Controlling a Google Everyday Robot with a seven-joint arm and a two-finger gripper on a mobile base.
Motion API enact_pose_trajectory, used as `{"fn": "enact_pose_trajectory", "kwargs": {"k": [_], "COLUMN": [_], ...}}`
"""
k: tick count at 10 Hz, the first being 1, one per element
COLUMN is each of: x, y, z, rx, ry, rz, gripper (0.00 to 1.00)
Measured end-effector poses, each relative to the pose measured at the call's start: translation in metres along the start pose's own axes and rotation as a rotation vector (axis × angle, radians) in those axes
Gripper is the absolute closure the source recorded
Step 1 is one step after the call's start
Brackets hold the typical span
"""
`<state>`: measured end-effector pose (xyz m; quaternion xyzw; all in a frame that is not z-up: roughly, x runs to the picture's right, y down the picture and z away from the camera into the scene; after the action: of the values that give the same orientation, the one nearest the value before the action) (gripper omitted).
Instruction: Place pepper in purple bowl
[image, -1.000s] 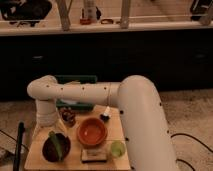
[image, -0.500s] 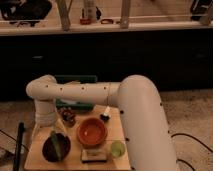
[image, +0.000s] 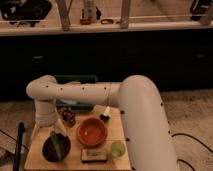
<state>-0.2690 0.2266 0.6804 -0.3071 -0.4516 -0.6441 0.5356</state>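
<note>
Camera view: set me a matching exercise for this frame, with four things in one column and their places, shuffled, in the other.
Things:
1. orange bowl
2. purple bowl
3. round pale-green object
4. end effector

Places:
A. near right part of the table, as seen in the view
B. middle of the table
C. resting at the table's near left corner
D. hanging down over the purple bowl

Pairs: 1-B, 2-C, 3-A, 4-D
</note>
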Motion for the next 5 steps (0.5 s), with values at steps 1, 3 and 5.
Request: {"fn": "enact_pose_trajectory", "kwargs": {"k": [1,3,5], "x": [0.0,0.0004,0.0002], "y": [0.0007,0.0014,0.0007], "z": [0.0001,-0.0005,0.0002], "rx": [-0.006,-0.014,-0.017], "ry": [-0.006,-0.015,-0.018], "rz": [-0.004,-0.012,-0.016], "gripper": [0.2,0.2,0.2]}}
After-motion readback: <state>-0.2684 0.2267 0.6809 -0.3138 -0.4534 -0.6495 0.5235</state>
